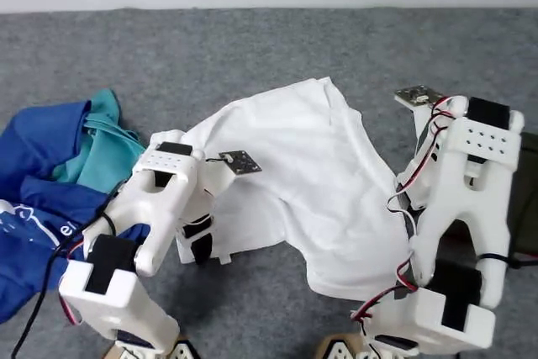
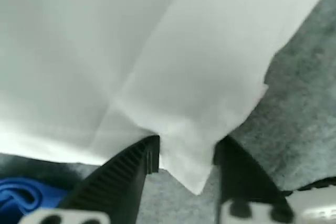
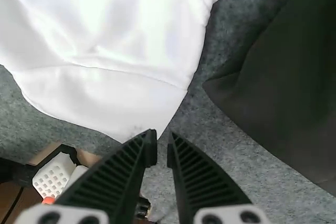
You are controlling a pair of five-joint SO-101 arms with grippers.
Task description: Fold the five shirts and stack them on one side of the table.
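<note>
We see the white shirt (image 1: pixel 294 166) spread mid-frame on the table (image 1: pixel 252 48), likely for folding. Our left gripper (image 2: pixel 187 151) gapes around its lower-left corner, ready to pinch. Our right gripper (image 3: pixel 161 142) is all but closed and empty by the lower-right hem. We count one white shirt, one teal shirt (image 1: pixel 97 145), one dark shirt (image 3: pixel 283 77), and blue cloth (image 1: pixel 38 149) that may be one shirt or two.

White plastic shells and black servo blocks form the left arm (image 1: pixel 160 199) and right arm (image 1: pixel 462 182). Red, black and white wires (image 1: pixel 419 164) trail behind the right gripper (image 3: pixel 161 140), whose fingers (image 3: pixel 126 174) are black and ribbed.
</note>
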